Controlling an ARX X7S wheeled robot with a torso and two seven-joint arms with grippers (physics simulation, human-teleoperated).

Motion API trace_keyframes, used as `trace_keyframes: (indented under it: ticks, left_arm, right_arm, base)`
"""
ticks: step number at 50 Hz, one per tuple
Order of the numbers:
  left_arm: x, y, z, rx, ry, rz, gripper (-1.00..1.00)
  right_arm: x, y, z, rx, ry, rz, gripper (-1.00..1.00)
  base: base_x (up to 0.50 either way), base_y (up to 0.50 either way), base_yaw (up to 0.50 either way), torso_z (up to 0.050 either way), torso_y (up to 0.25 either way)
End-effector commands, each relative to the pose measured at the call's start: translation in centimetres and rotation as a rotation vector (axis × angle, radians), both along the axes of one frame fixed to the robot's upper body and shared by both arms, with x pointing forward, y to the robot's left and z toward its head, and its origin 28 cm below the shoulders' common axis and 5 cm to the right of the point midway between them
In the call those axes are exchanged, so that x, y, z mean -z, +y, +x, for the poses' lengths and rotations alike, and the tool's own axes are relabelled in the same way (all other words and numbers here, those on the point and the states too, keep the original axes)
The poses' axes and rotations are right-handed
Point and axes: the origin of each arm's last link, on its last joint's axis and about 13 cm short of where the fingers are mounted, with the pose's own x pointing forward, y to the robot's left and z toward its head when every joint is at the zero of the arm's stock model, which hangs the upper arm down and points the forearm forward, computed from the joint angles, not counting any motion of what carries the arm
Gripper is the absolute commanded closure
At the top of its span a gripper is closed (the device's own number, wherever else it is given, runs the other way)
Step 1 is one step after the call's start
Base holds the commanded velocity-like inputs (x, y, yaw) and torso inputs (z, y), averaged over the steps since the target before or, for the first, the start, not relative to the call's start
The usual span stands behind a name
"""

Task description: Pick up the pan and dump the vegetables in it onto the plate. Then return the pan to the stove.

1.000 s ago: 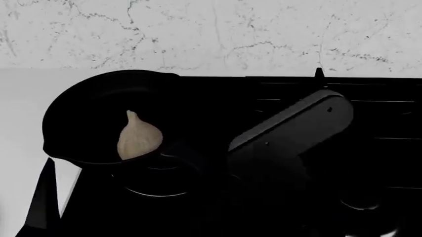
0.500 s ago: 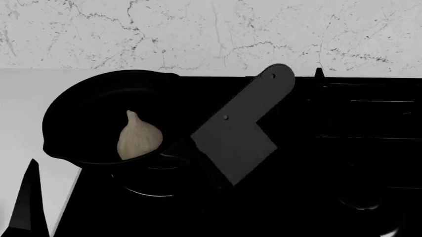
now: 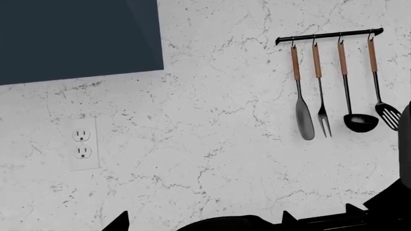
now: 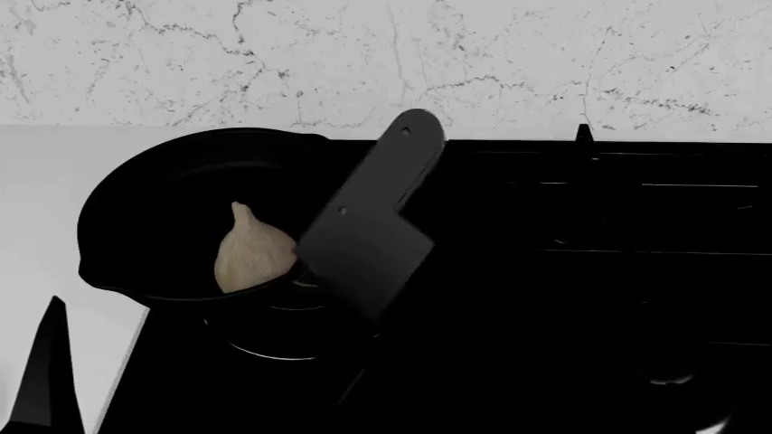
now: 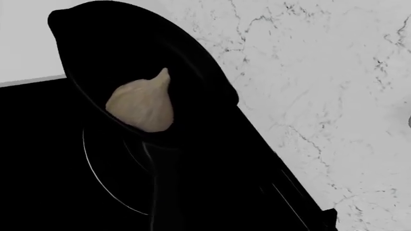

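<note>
Pan (image 4: 181, 217) sits on the stove's (image 4: 579, 271) left burner, near the counter (image 4: 36, 199) edge. Garlic (image 4: 253, 250) lies inside, toward the near wall, tip pointing away from the robot. Handle (image 5: 165, 192) runs toward the right wrist camera. Right arm (image 4: 368, 226) angles across the pan's right rim; fingers not visible, grip can't tell. Left gripper (image 4: 42, 380) shows only as a dark tip beside the stove's left edge, opening can't tell. Left wrist sees marble backsplash (image 3: 212, 144), an outlet (image 3: 82, 144) and a utensil rail (image 3: 328, 36).
</note>
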Motion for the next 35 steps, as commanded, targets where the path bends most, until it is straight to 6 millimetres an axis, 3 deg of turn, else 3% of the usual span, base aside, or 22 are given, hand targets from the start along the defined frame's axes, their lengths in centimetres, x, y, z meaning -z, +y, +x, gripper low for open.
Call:
trace_keyframes:
  ticks: [1, 8, 35]
  left_arm:
    - [-0.2, -0.1, -0.1, 0.040, -0.003, -0.027, -1.00]
    - [-0.1, -0.2, -0.1, 0.048, -0.002, -0.025, -1.00]
    - [0.4, -0.4, 0.1, 0.059, 0.014, -0.022, -1.00]
  right_arm:
    - [-0.9, 0.0, 1.2, 0.015, 0.035, -0.049, -1.00]
    - [-1.1, 0.9, 1.4, -0.019, 0.056, -0.030, -1.00]
    - [3.0, 1.9, 6.3, -0.015, 0.167, -0.012, -1.00]
  base:
    - [0.00, 0.00, 0.00, 0.000, 0.000]
    - [0.00, 0.00, 0.00, 0.000, 0.000]
    - [0.00, 0.00, 0.00, 0.000, 0.000]
